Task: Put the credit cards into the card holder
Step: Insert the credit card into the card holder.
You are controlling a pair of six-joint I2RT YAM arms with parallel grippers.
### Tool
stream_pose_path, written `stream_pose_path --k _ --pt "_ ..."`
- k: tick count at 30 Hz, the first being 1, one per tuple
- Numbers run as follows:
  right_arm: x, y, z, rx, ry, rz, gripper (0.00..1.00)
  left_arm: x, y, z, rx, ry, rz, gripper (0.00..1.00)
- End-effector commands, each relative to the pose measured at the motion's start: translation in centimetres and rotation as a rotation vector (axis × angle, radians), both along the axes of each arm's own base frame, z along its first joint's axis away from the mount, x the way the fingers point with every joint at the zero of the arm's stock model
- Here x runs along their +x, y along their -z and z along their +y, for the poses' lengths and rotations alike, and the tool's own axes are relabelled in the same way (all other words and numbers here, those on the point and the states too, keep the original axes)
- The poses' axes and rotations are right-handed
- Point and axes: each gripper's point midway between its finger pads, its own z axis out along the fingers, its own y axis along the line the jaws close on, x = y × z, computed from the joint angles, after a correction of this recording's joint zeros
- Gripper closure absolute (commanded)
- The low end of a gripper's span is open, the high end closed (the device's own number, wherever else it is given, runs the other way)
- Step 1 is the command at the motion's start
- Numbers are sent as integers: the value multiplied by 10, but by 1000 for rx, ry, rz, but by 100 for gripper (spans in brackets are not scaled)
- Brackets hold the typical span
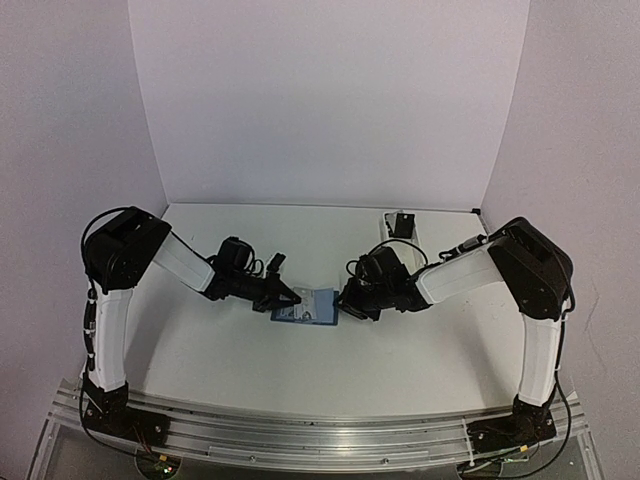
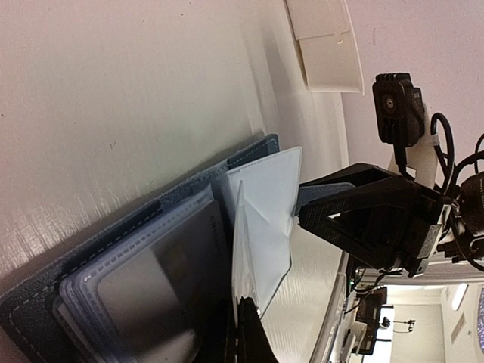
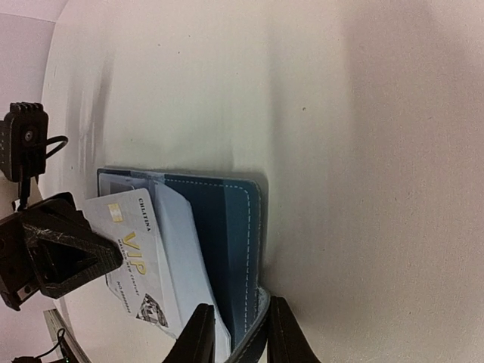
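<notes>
The blue card holder (image 1: 308,313) lies open on the table between the two arms, its clear sleeves fanned out (image 2: 253,150). My left gripper (image 2: 243,318) is shut on the end of a white credit card (image 3: 132,249) marked VIP. The card slants over the holder's sleeves with its far end among them. My right gripper (image 3: 240,336) is shut on the card holder's (image 3: 227,227) blue cover edge, one finger on each side, and pins it to the table. A pale card (image 2: 159,280) sits in one clear sleeve.
A long white tray (image 1: 400,225) stands at the back right of the table, beyond the right arm (image 2: 325,45). White walls close the table in at the back and on both sides.
</notes>
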Motion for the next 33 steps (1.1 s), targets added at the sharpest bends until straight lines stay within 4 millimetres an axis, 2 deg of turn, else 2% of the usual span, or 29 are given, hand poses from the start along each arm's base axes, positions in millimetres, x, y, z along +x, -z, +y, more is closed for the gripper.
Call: stream_pose_path --k 1,5,9,15,22,28,33 --pt "-24 39 -13 -87 -30 123 78 -8 18 -1 24 -3 115 100" --pt "-26 42 -14 -91 -31 128 78 -12 32 10 120 -32 198 100" --pt "-24 42 -13 -93 -35 122 78 -12 24 3 95 1 221 100" --pt "-23 40 -14 -99 -35 108 78 -20 29 6 104 30 320 100" --pt "-23 42 -9 -93 -63 109 78 -18 39 -8 65 67 349 100" --pt "-20 44 -1 -67 -76 110 78 -7 25 -30 21 108 271 100" --pt "-18 44 5 -50 -92 101 78 -9 32 -37 30 123 283 100"
